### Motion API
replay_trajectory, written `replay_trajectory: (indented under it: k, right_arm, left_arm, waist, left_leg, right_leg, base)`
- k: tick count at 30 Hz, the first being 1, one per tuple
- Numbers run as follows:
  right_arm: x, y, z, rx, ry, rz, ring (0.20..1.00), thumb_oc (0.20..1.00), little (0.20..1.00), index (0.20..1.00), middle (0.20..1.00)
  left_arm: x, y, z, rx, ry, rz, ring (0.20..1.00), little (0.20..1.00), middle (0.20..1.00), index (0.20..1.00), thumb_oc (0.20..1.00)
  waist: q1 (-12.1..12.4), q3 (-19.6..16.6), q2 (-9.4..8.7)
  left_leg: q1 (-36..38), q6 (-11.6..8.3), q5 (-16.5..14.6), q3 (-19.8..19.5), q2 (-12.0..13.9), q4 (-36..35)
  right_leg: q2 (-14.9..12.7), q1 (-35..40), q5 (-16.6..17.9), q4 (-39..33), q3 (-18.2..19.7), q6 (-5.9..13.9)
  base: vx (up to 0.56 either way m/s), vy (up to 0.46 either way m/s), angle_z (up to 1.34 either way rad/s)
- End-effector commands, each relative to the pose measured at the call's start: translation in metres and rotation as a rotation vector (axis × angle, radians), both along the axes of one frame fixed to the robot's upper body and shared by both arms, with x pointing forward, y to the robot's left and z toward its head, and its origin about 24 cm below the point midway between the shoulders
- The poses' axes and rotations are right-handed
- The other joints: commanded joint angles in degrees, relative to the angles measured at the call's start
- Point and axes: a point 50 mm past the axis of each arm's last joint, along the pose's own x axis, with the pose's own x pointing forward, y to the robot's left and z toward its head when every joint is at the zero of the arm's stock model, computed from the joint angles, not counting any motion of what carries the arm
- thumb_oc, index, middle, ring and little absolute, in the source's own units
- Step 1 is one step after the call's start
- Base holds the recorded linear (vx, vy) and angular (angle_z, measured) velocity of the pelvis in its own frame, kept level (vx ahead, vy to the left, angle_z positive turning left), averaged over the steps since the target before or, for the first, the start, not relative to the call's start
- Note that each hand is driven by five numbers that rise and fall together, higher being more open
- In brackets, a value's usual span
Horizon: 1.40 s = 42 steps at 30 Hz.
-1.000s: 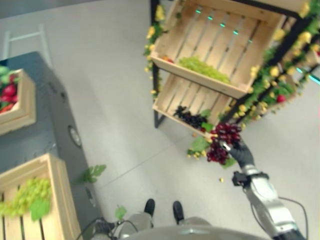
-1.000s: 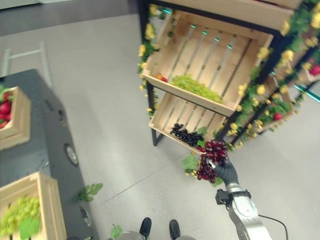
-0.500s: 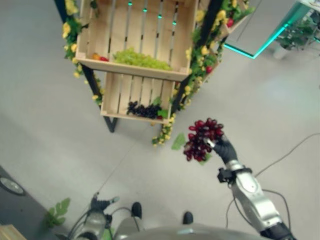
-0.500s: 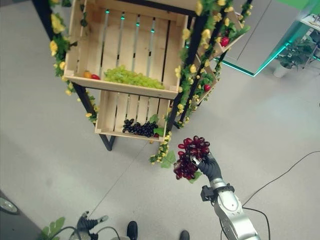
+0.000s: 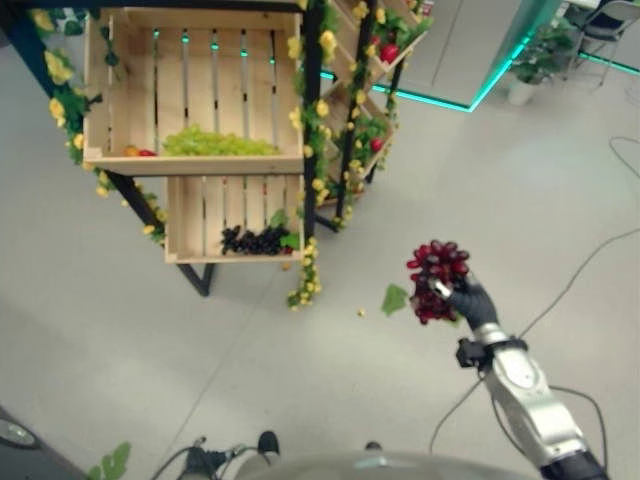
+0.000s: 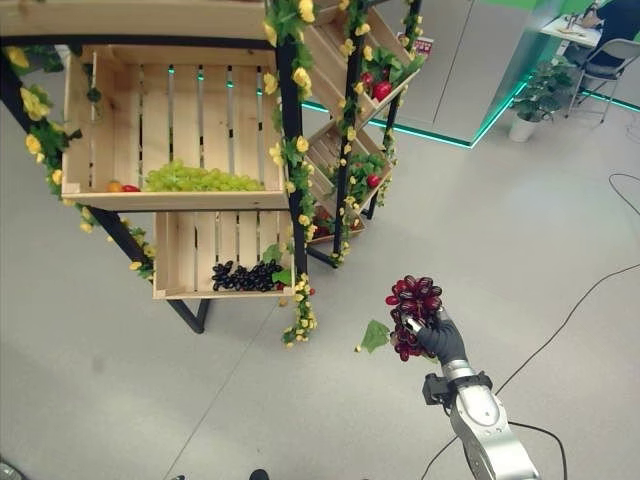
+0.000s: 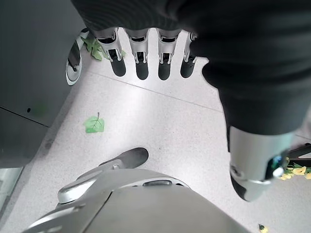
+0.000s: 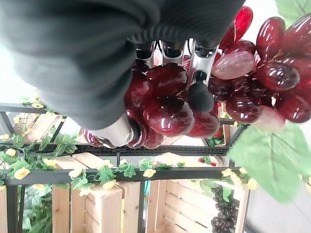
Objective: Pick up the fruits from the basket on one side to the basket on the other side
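Right eye view: our right hand [image 6: 437,335] grips the dark red plastic grape bunch [image 6: 412,301], carried clear of the wooden crate shelf [image 6: 180,200].
We have swung rightwards since a second ago; destination basket in sight. Left hand [image 7: 146,58] hangs slack, fingers straight.

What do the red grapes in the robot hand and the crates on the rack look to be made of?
Red grapes, held in the right robot hand: probably plastic or another moulded material. They show a glossy, uniform skin with hard highlights, and the attached leaf looks like fabric. Crates: pale unfinished wood, going by the separate slats with gaps and a matt surface.
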Motion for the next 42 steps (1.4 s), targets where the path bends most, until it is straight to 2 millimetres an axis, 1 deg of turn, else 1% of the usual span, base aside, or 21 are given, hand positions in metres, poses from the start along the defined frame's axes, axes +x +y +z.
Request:
replay_trajectory:
  k: [1, 4, 7, 13, 14, 15, 16, 17, 18, 19, 20, 21, 25, 31, 36, 37, 42]
  right_arm:
    - [0.023, 0.006, 0.062, -0.050, -0.292, 0.072, 0.200, 0.200, 0.200, 0.200, 0.200]
    - [0.026, 0.006, 0.073, -0.075, -0.334, 0.084, 0.200, 0.200, 0.200, 0.200, 0.200]
    - [0.032, 0.013, 0.083, -0.075, -0.372, 0.109, 0.200, 0.200, 0.200, 0.200, 0.200]
    - [0.045, 0.036, 0.101, -0.084, -0.434, 0.195, 0.200, 0.200, 0.200, 0.200, 0.200]
    - [0.045, 0.036, 0.101, -0.084, -0.434, 0.195, 0.200, 0.200, 0.200, 0.200, 0.200]
    - [0.050, 0.046, 0.109, -0.075, -0.460, 0.229, 0.200, 0.200, 0.200, 0.200, 0.200]
    - [0.053, 0.052, 0.110, -0.059, -0.459, 0.247, 0.200, 0.200, 0.200, 0.200, 0.200]
    - [0.053, 0.052, 0.110, -0.059, -0.459, 0.247, 0.200, 0.200, 0.200, 0.200, 0.200]
    - [0.059, 0.061, 0.119, -0.055, -0.487, 0.277, 0.200, 0.200, 0.200, 0.200, 0.200]
    - [0.063, 0.068, 0.122, -0.040, -0.486, 0.301, 0.200, 0.200, 0.200, 0.200, 0.200]
    - [0.065, 0.070, 0.125, -0.044, -0.493, 0.304, 0.200, 0.200, 0.200, 0.200, 0.200]
    - [0.068, 0.076, 0.130, -0.045, -0.508, 0.322, 0.200, 0.200, 0.200, 0.200, 0.200]
    - [0.076, 0.090, 0.143, -0.048, -0.536, 0.362, 0.200, 0.200, 0.200, 0.200, 0.200]
    - [0.086, 0.117, 0.162, -0.055, -0.573, 0.437, 0.200, 0.200, 0.200, 0.200, 0.200]
    - [0.096, 0.132, 0.173, -0.059, -0.578, 0.462, 0.200, 0.200, 0.200, 0.200, 0.200]
    - [0.098, 0.134, 0.178, -0.069, -0.588, 0.464, 0.200, 0.200, 0.200, 0.200, 0.200]
    - [0.109, 0.134, 0.191, -0.107, -0.601, 0.446, 0.200, 0.200, 0.200, 0.200, 0.200]
  left_arm:
    - [0.011, -0.019, -0.004, -0.042, 0.003, -0.017, 1.000, 1.000, 1.000, 1.000, 1.000]
    - [0.008, -0.026, -0.006, -0.060, 0.018, -0.028, 1.000, 1.000, 1.000, 1.000, 1.000]
    - [0.008, -0.027, -0.007, -0.063, 0.028, -0.051, 1.000, 1.000, 1.000, 1.000, 1.000]
    - [-0.001, -0.025, -0.008, -0.062, 0.066, -0.073, 1.000, 1.000, 1.000, 1.000, 1.000]
    - [-0.001, -0.025, -0.008, -0.062, 0.066, -0.073, 1.000, 1.000, 1.000, 1.000, 1.000]
    - [-0.002, -0.024, -0.008, -0.058, 0.072, -0.079, 1.000, 1.000, 1.000, 1.000, 1.000]
    - [-0.004, -0.024, -0.008, -0.055, 0.076, -0.080, 1.000, 1.000, 1.000, 1.000, 1.000]
    - [-0.004, -0.024, -0.008, -0.055, 0.076, -0.080, 1.000, 1.000, 1.000, 1.000, 1.000]
    - [-0.004, -0.023, -0.008, -0.050, 0.080, -0.086, 1.000, 1.000, 1.000, 1.000, 1.000]
    - [-0.004, -0.022, -0.008, -0.048, 0.080, -0.089, 1.000, 1.000, 1.000, 1.000, 1.000]
    - [-0.004, -0.022, -0.008, -0.046, 0.080, -0.089, 1.000, 1.000, 1.000, 1.000, 1.000]
    - [-0.004, -0.022, -0.008, -0.046, 0.084, -0.096, 1.000, 1.000, 1.000, 1.000, 1.000]
    - [-0.005, -0.019, -0.008, -0.038, 0.091, -0.095, 1.000, 1.000, 1.000, 1.000, 1.000]
    - [-0.004, -0.017, -0.007, -0.025, 0.091, -0.107, 1.000, 1.000, 1.000, 1.000, 1.000]
    - [-0.002, -0.016, -0.007, -0.022, 0.089, -0.116, 1.000, 1.000, 1.000, 1.000, 1.000]
    - [-0.002, -0.015, -0.006, -0.019, 0.088, -0.115, 1.000, 1.000, 1.000, 1.000, 1.000]
    - [-0.001, -0.008, -0.005, -0.004, 0.085, -0.098, 1.000, 1.000, 1.000, 1.000, 1.000]
  waist:
    - [2.04, 0.07, 0.03]
    - [2.03, -0.75, 0.25]
    - [2.72, -1.18, 0.41]
    - [4.02, -2.36, 0.48]
    - [4.02, -2.35, 0.48]
    - [4.58, -2.50, 0.25]
    - [4.93, -2.52, 0.08]
    - [4.93, -2.51, 0.08]
    - [5.69, -2.42, -0.26]
    - [6.28, -2.37, -0.52]
    - [6.45, -2.36, -0.64]
    - [6.94, -2.38, -0.83]
    - [8.11, -2.13, -1.44]
    - [10.03, -1.56, -2.69]
    - [11.56, -1.13, -3.69]
    - [11.93, -0.91, -4.00]
    - [13.19, -0.45, -4.86]
  left_leg:
    - [-0.89, 1.02, -4.20, -5.74, -0.17, 4.48]
    - [-0.75, 0.88, -3.18, -5.28, 0.20, 2.65]
    - [-0.47, 0.88, -1.79, -5.58, 0.23, 0.09]
    - [0.51, 1.12, -2.67, -5.58, -0.03, -0.88]
    - [0.52, 1.12, -2.67, -5.57, -0.03, -0.88]
    - [0.72, 1.20, -3.02, -5.58, -0.19, -0.88]
    - [0.89, 1.23, -3.19, -5.51, -0.22, -0.88]
    - [0.89, 1.23, -3.19, -5.51, -0.22, -0.88]
    - [0.86, 1.35, -3.31, -5.49, -0.34, -0.88]
    - [0.69, 1.41, -3.37, -5.53, -0.44, -0.88]
    - [0.61, 1.44, -3.40, -5.56, -0.49, -0.88]
    - [0.50, 1.54, -3.46, -5.63, -0.64, -0.88]
    - [0.20, 1.83, -3.56, -5.98, -0.99, -0.88]
    - [-0.58, 2.16, -3.46, -6.47, -1.42, -0.88]
    - [-1.45, 2.46, -3.28, -7.14, -1.94, -0.88]
    - [-1.80, 2.53, -3.18, -7.40, -2.04, -0.88]
    - [-2.87, 2.80, -2.85, -8.42, -2.69, -0.88]
  right_leg:
    - [1.45, -3.70, 2.15, 0.57, 2.61, 0.55]
    - [1.33, -3.27, 2.00, 0.28, 1.66, 0.71]
    - [1.37, -3.74, 1.89, 0.27, 1.49, 0.84]
    - [1.11, -3.12, 1.42, 0.27, 1.37, 1.28]
    - [1.11, -3.11, 1.42, 0.27, 1.37, 1.28]
    - [0.94, -2.92, 1.45, 0.27, 1.39, 1.41]
    - [0.85, -2.83, 1.47, 0.27, 1.49, 1.43]
    - [0.85, -2.82, 1.47, 0.27, 1.49, 1.43]
    - [0.74, -2.79, 1.51, 0.27, 1.45, 1.56]
    - [0.60, -2.85, 1.61, 0.27, 1.40, 1.67]
    - [0.50, -2.89, 1.64, 0.27, 1.39, 1.72]
    - [0.30, -2.89, 1.71, 0.27, 1.31, 1.82]
    - [-0.12, -3.00, 1.91, 0.27, 1.21, 2.08]
    - [-0.69, -3.34, 2.31, 0.27, 0.84, 2.33]
    - [-1.13, -3.69, 2.71, 0.27, 0.39, 2.56]
    - [-1.31, -3.89, 2.89, 0.27, 0.14, 2.67]
    - [-1.83, -4.14, 3.24, 0.27, -0.67, 2.92]
  base:
    - [0.02, -0.051, -0.07]
    - [0.04, -0.029, 0.08]
    - [0.00, 0.002, 0.06]
    - [0.04, 0.029, 0.00]
    - [0.02, 0.050, -0.02]
    - [0.03, 0.044, 0.00]
    - [0.03, 0.044, -0.02]
    - [0.01, 0.032, 0.01]
    - [0.01, 0.036, 0.00]
    - [0.01, 0.051, -0.01]
    - [0.01, 0.052, 0.02]
    - [0.00, 0.050, 0.00]
    - [0.00, 0.042, 0.02]
    - [-0.01, 0.036, 0.05]
    - [-0.01, 0.039, 0.07]
    - [-0.02, 0.032, 0.04]
    - [-0.02, 0.030, 0.15]
